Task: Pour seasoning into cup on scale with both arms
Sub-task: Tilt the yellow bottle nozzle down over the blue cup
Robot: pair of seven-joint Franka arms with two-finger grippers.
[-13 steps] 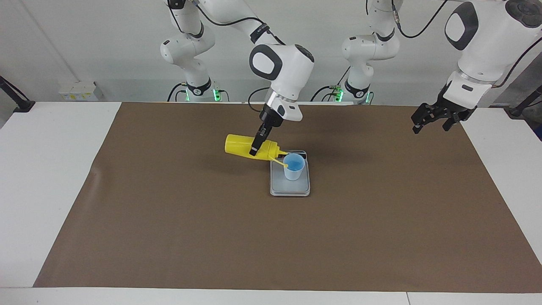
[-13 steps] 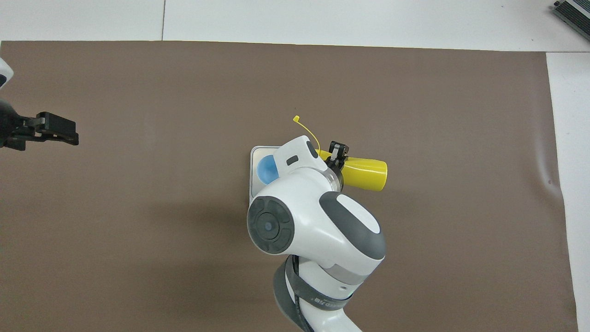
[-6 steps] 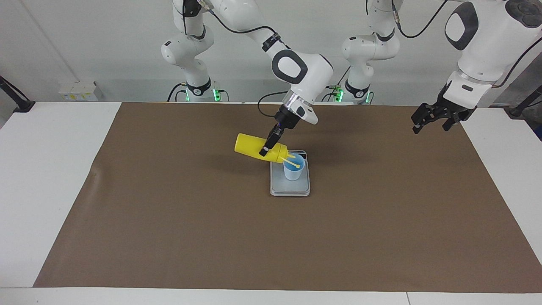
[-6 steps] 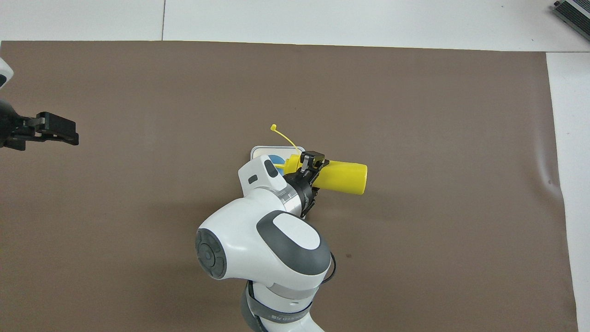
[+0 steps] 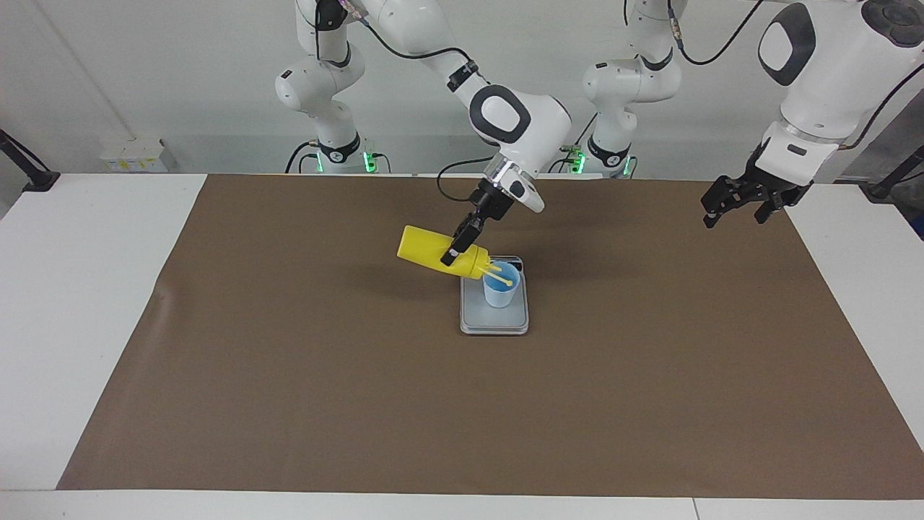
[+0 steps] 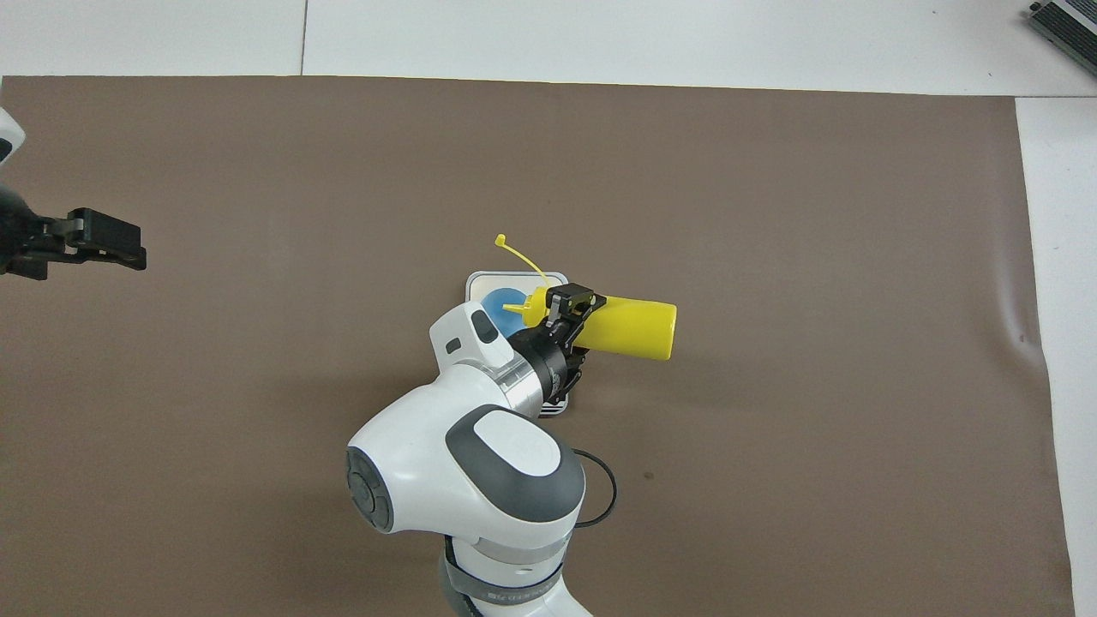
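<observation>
The yellow seasoning bottle [image 5: 426,249] [image 6: 630,324] hangs tilted, base up and nozzle down over the rim of the light blue cup [image 5: 500,289] [image 6: 494,310]. My right gripper [image 5: 453,254] [image 6: 569,302] is shut on the bottle near its shoulder. The bottle's small tethered cap [image 5: 509,283] [image 6: 500,240] dangles loose by the cup. The cup stands upright on the grey scale [image 5: 494,323] [image 6: 480,281]; in the overhead view my right arm covers much of the scale. My left gripper [image 5: 733,215] [image 6: 128,247] waits open and holding nothing, in the air over the brown mat's edge at the left arm's end.
A brown mat [image 5: 289,375] covers most of the white table [image 5: 79,289]. A small socket box [image 5: 133,155] sits at the wall by the right arm's end. A dark device corner [image 6: 1067,26] shows at the table's farthest edge.
My right arm swung its wrist and tipped the bottle steeper, bringing the nozzle from beside the cup to over its rim. The left arm stayed still.
</observation>
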